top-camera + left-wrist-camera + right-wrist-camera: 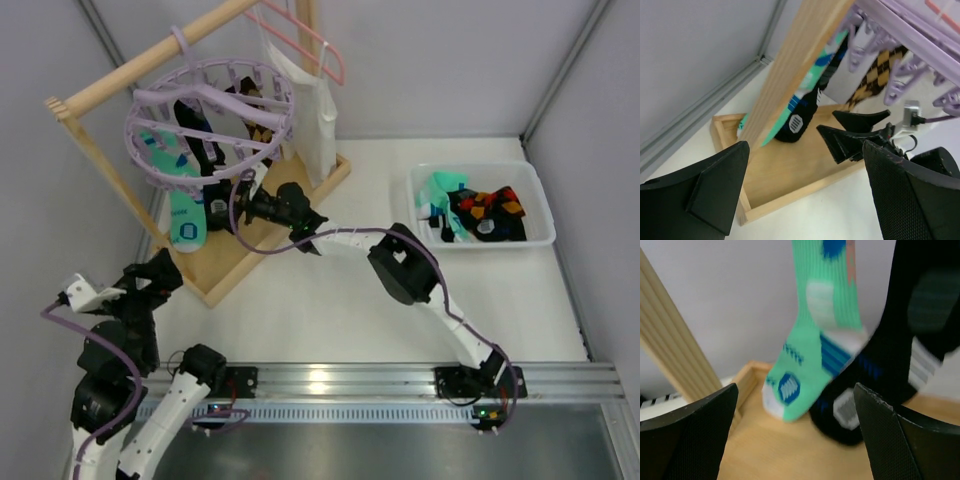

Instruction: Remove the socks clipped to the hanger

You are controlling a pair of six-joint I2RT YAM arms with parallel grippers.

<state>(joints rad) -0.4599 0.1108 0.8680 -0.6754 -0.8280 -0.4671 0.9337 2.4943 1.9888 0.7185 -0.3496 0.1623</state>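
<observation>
At the far left the left tool point(805, 145) hovers high over the tabletop point(330, 310), its jaws wide apart with nothing between them, facing the wooden rail frame point(150, 62); the hanger point(165, 98) hangs by its hook from that frame's top rail, its ring tilted, with socks clipped beneath it; a mint-green sock point(183, 215) dangles at the left side of the ring, its toe reaching down close to the frame's flat wooden base point(240, 255); a black sock point(900, 355) hangs just beside it on the right, its toe equally low; a brown checked sock point(875, 75) hangs from clips farther in under the ring; the right tool point(795, 390) reaches under the hanger just above the base, its jaws spread apart and gripping nothing, with the mint-green and black socks directly ahead of it; right of the ring a long white cloth point(315, 120) hangs from a thin pink coat hanger point(305, 35); well apart at the far right, a white bin point(545, 215) on the tabletop holds more socks, mint-green ones and black ones with orange-red patches.
</observation>
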